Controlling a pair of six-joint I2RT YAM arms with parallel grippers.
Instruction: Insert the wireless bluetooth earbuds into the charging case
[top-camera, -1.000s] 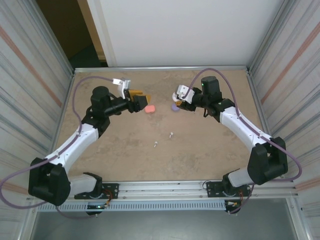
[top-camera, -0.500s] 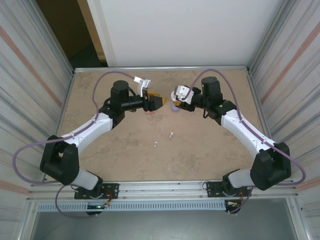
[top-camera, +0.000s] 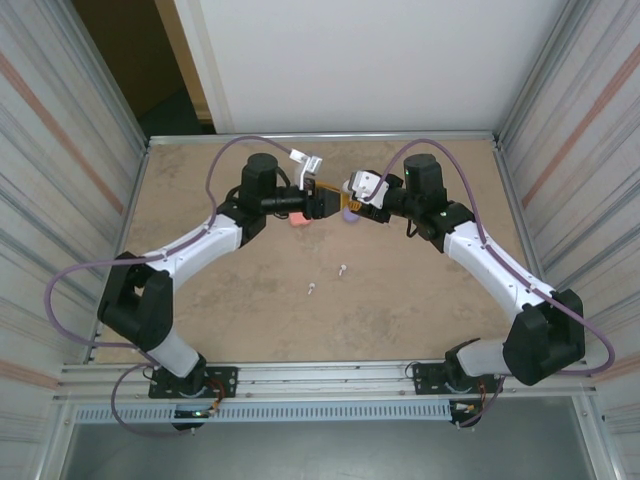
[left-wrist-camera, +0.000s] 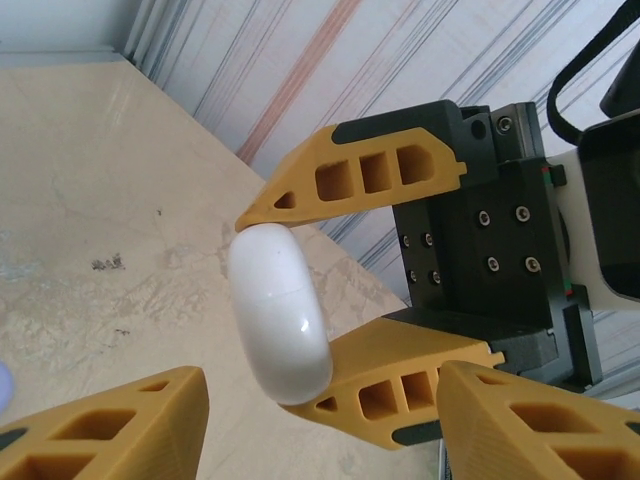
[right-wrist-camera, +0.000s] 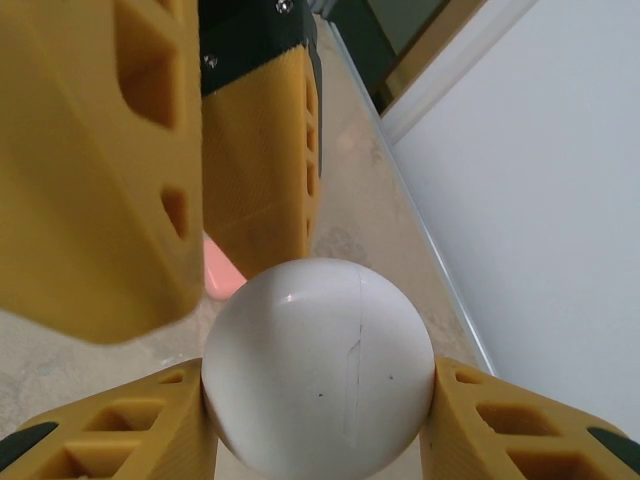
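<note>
We count two white earbuds (top-camera: 343, 268) lying loose on the table (top-camera: 420, 290), at about 6 o'clock from both grippers. One white case (right-wrist-camera: 318, 365) is clamped between the jaws of the right gripper (left-wrist-camera: 280, 310). The left gripper (top-camera: 330, 203) faces it with jaws closing on it. One coral case (top-camera: 298, 218) lies at its 8 o'clock.

From above, the left gripper (top-camera: 335, 203) covers part of the coral case (top-camera: 298, 219) and the right gripper (top-camera: 352, 200) part of the purple case (top-camera: 350, 214), both toward the desk's (top-camera: 420, 300) far edge. The white case (left-wrist-camera: 280, 310) is lost to you between the two. The nearer white earbud (top-camera: 312, 290) and the farther white earbud (top-camera: 343, 268), mid-desk, are too small for you to tell stems or how they lie.
</note>
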